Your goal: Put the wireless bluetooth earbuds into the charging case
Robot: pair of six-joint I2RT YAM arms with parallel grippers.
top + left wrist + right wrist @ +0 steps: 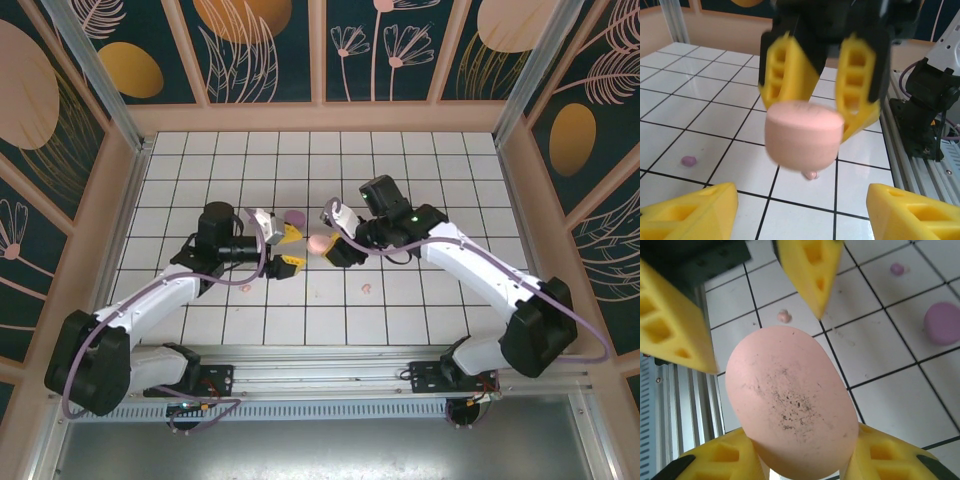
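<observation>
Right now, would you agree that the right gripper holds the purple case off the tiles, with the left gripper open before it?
Not quite: the right gripper holds the pink case, as the right wrist view shows; the purple case lies on the tiles. The left gripper is open before it.

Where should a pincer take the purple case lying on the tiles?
Probably from straight above, closing on opposite side edges of the purple case: it lies flat and low, a smooth rounded pebble, so only its rim offers opposing faces.
</observation>
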